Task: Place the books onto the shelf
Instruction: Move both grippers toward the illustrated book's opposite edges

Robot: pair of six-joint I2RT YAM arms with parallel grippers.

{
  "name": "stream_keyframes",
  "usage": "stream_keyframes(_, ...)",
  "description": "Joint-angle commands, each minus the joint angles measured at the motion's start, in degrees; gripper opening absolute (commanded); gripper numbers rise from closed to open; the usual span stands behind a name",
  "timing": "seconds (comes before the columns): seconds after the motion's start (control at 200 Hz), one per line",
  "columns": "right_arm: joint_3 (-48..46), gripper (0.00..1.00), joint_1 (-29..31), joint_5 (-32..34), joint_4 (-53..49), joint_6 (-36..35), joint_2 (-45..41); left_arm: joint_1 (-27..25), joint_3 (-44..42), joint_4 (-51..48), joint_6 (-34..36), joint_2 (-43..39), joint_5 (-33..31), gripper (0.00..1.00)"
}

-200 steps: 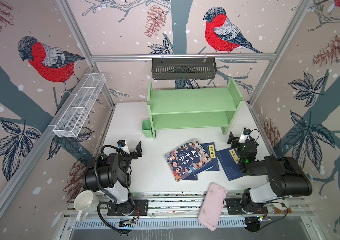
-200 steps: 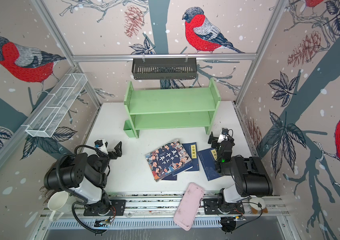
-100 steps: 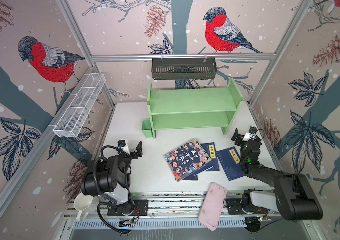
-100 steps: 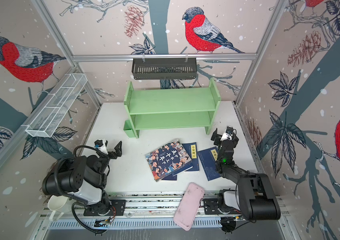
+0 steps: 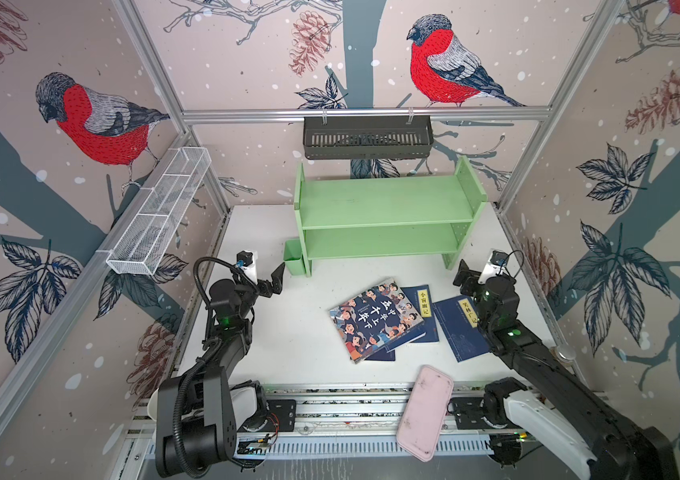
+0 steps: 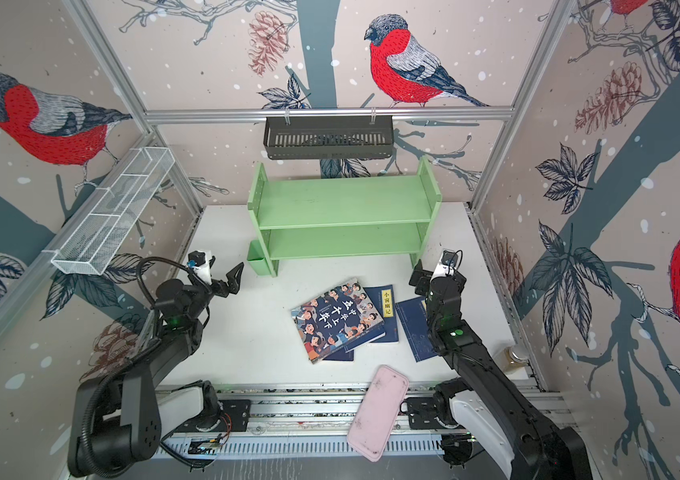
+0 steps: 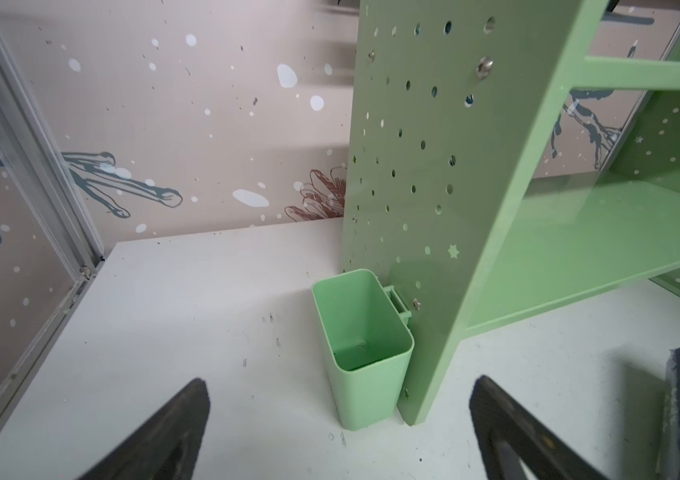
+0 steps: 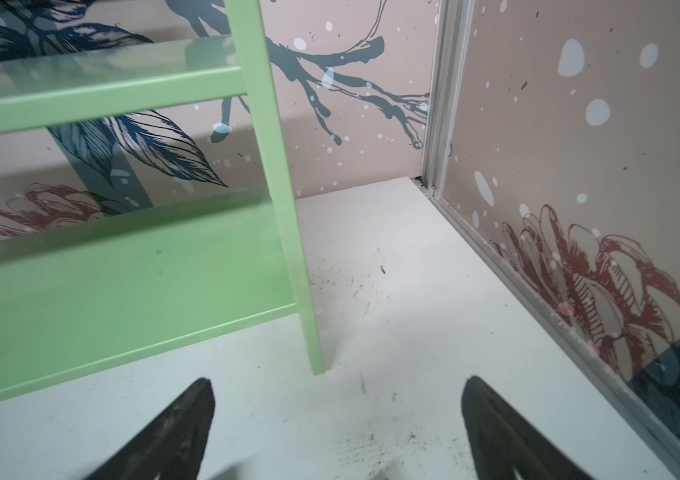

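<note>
My left hand (image 7: pixel 340 382) hung spread wide and empty above the counter (image 5: pixel 300 332), near the small green cup (image 7: pixel 365 345) hooked to the shelf (image 5: pixel 384 199). Both tiers were bare. Mid-counter, the cartoon book (image 5: pixel 379 318) lay flat over navy books (image 5: pixel 423 309); how many, I could not tell. My right hand (image 8: pixel 337 386), wide apart and empty, hovered near the lone navy book (image 5: pixel 460 332). I judged it best to pinch that book's free edge first.

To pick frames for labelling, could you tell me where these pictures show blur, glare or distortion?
Both top views: sharp, evenly lit, wide-angle lens splays the frame posts. Left wrist view: shelf top smeared, end effector fingers soft. Right wrist view: glossy shelf boards mirror the wallpaper.
</note>
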Motion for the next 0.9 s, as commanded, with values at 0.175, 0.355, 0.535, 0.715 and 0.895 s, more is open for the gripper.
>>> stream_keyframes(0.175,5.7,0.90,3.5,-15.1,-21.1,13.0,-4.6,-1.4,15.3,-42.8,7.6,-0.2,8.7,0.97)
stream_keyframes(0.355,7.2,0.89,7.6,-24.8,-25.3,17.3,-3.3,-3.5,17.2,-49.0,6.3,-2.2,14.3,0.97)
stream_keyframes(0.535,6.2,0.88,10.7,-35.8,-25.2,19.7,-0.9,-4.6,17.1,-50.9,3.8,-1.7,18.9,0.97)
stream_keyframes(0.715,3.7,0.87,14.4,-41.8,-22.8,23.5,0.0,-5.1,13.0,-46.4,-5.0,-2.0,23.0,0.97)
stream_keyframes(0.895,1.2,0.88,15.7,-46.8,-17.9,27.1,2.3,-6.3,9.5,-41.2,-8.9,-1.4,23.2,0.95)
